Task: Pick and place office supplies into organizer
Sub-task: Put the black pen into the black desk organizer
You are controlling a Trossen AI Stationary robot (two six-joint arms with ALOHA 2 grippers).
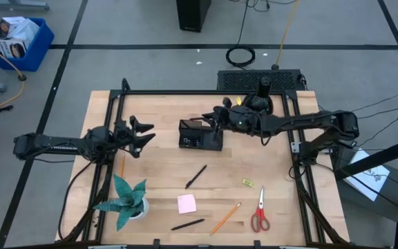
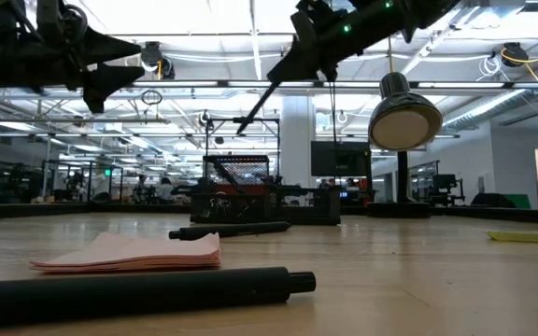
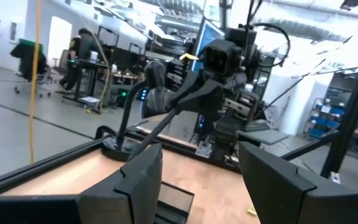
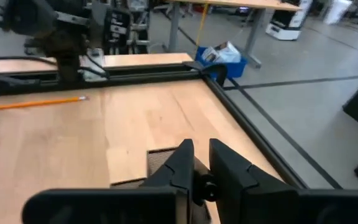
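The black organizer (image 1: 199, 135) stands at the table's middle, toward the far side. My right gripper (image 1: 216, 119) hovers over its right end, shut on a black pen (image 2: 260, 101) that slants down toward it. My left gripper (image 1: 144, 133) hangs open and empty to the organizer's left, above the table. Flat on the wood lie two black pens (image 1: 196, 176) (image 1: 187, 225), two orange pencils (image 1: 225, 218) (image 1: 122, 166), a pink sticky-note pad (image 1: 186, 203), red-handled scissors (image 1: 260, 211) and a small yellow piece (image 1: 247, 182). My right gripper pinches the black pen near its upper end (image 2: 292, 67) between its two fingers. The fingers come nearly level from the table's right side. The pen is lifted clear and slants down and away from the fingers, its lower tip (image 2: 239, 124) above the organizer.
A teal spiky plant (image 1: 126, 200) stands near the front left. A round black domed lamp (image 1: 263, 97) rises at the far right, behind my right arm. A black frame rail (image 1: 206, 92) borders the table. Bare wood lies between the organizer and the loose items.
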